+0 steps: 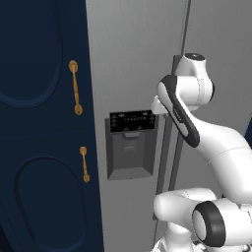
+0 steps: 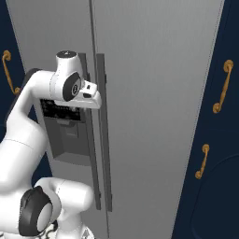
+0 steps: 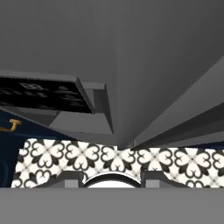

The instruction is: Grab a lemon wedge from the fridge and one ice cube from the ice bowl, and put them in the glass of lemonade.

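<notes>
Fridge [image 2: 154, 93] fills the frame, both doors closed, navy cabinets [image 1: 44, 147] with gold handles [image 1: 75, 87] on either side. Arm [image 1: 216, 142] rises from the base, elbow bent, wrist reaching in at the vertical door handles [image 2: 100, 130], just above the dark dispenser panel [image 1: 132, 145]. End effector [image 2: 97, 100] sits beside the handles (finger gap can't be told). Patterned floor tile [image 3: 118, 159] below.

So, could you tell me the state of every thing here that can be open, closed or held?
fridge: both doors closed.
fridge handles: not gripped.
dispenser panel: recess empty.
navy cabinets: doors closed.
gripper: at the fridge handles, holding nothing that shows; its opening cannot be judged.
</notes>
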Motion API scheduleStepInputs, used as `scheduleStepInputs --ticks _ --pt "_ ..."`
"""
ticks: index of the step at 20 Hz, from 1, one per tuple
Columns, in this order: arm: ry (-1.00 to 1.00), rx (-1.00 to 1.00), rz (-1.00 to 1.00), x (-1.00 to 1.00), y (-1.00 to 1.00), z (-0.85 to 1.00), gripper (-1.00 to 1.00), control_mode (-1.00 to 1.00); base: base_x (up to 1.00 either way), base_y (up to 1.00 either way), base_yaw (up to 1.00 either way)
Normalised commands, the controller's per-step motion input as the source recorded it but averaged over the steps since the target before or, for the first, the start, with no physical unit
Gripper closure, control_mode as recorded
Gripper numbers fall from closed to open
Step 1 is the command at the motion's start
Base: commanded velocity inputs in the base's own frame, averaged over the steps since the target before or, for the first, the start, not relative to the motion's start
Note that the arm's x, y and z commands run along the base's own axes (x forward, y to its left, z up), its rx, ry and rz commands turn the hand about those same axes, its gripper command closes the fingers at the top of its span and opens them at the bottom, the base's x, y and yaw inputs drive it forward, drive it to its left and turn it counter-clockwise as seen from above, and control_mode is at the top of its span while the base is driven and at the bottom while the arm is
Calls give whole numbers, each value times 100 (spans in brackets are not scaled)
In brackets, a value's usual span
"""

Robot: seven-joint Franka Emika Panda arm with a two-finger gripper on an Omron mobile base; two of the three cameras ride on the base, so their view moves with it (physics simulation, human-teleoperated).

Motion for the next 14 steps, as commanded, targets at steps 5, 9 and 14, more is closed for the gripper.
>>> scheduleStepInputs --ticks 5,9,14 --pt "1 1 -2 -33 -17 -3 -100 -100 0 0 0" --pt "0 2 -4 -27 -29 -19 -100 -100 0 0 0" --pt "0 0 0 -5 0 -34 -100 -100 0 0 0"
